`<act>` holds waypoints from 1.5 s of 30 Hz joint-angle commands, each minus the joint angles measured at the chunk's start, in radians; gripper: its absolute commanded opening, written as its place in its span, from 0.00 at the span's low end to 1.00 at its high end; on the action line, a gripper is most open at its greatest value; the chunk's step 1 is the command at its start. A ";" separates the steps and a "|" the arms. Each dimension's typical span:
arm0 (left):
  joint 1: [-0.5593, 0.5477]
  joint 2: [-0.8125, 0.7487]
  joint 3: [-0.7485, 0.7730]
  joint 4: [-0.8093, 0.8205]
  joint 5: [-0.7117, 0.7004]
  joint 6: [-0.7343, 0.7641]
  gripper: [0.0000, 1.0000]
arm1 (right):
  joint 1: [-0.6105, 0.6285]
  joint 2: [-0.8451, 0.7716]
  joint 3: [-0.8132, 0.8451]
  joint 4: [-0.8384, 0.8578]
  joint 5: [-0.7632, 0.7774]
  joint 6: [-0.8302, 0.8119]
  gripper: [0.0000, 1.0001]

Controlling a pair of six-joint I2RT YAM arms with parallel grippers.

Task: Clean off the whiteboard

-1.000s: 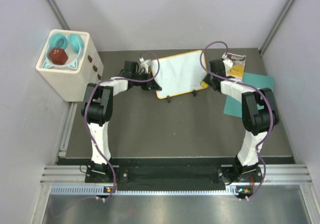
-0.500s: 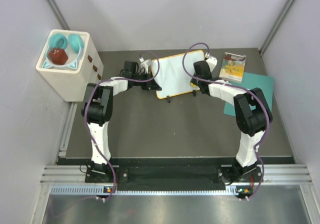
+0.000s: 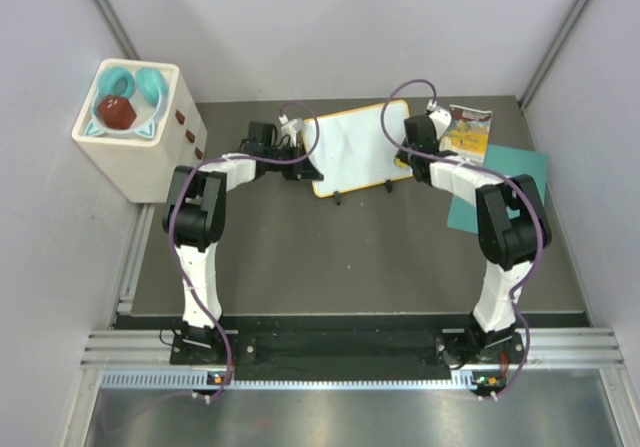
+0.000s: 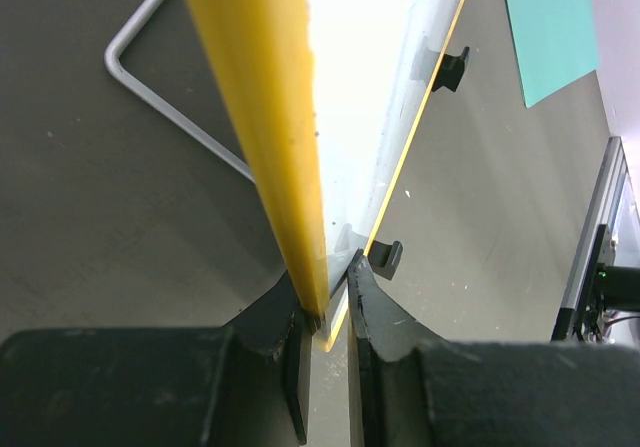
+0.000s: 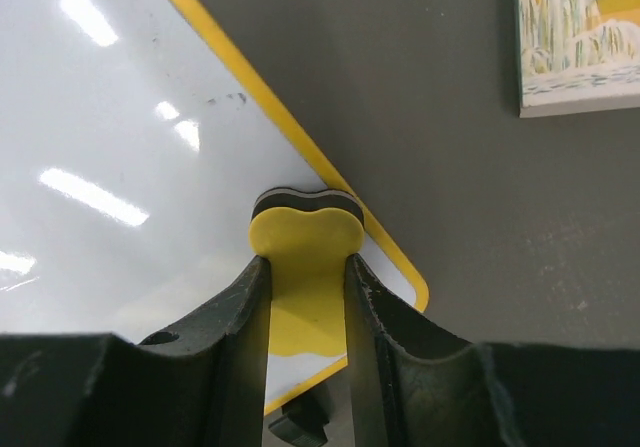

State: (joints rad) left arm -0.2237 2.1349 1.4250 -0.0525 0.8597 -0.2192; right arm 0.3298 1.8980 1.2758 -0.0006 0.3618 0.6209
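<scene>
The whiteboard (image 3: pixel 355 152), white with an orange-yellow rim and small black feet, stands tilted at the back middle of the table. My left gripper (image 3: pixel 306 159) is shut on its left rim (image 4: pixel 262 117), one jaw on each face of the board. My right gripper (image 3: pixel 416 135) is shut on a yellow eraser (image 5: pixel 305 229) with a black felt layer, pressed against the board's surface (image 5: pixel 140 177) near its right corner. A few faint black specks (image 5: pixel 228 98) remain close to the rim. In the left wrist view the left gripper (image 4: pixel 330 285) pinches the board's lower corner.
A small picture book (image 3: pixel 468 132) lies just right of the board, beside a teal sheet (image 3: pixel 512 182). A white box (image 3: pixel 140 132) holding teal headphones and a red object stands at the far left. A bent wire frame (image 4: pixel 165 102) props the board up from behind.
The right gripper swept the eraser left across the board, then came back toward the board's right edge. The left gripper and the board have stayed put.
</scene>
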 commanded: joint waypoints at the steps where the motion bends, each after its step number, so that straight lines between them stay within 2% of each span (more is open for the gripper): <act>1: -0.003 0.065 -0.035 -0.150 -0.238 0.124 0.00 | 0.084 -0.014 0.002 0.094 -0.017 -0.052 0.00; 8: -0.005 0.063 -0.035 -0.152 -0.240 0.123 0.00 | 0.207 0.055 0.016 0.091 -0.024 -0.027 0.00; 16: -0.003 0.063 -0.035 -0.150 -0.240 0.123 0.00 | 0.236 0.076 -0.040 0.088 0.009 0.027 0.00; 20: -0.003 0.060 -0.035 -0.152 -0.240 0.121 0.00 | 0.216 0.061 -0.017 0.025 0.063 0.023 0.00; 29: -0.003 0.062 -0.037 -0.150 -0.238 0.123 0.00 | 0.071 0.000 -0.039 -0.075 0.077 0.099 0.00; 37: -0.003 0.060 -0.037 -0.148 -0.238 0.124 0.00 | -0.014 -0.037 -0.064 -0.084 0.117 0.099 0.00; 45: -0.003 0.062 -0.037 -0.148 -0.240 0.124 0.00 | -0.028 -0.048 -0.076 -0.039 0.043 0.077 0.00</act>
State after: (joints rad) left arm -0.2237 2.1349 1.4250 -0.0525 0.8593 -0.2173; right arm 0.3050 1.8839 1.2217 -0.0742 0.4194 0.7086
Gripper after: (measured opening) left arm 0.187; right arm 0.303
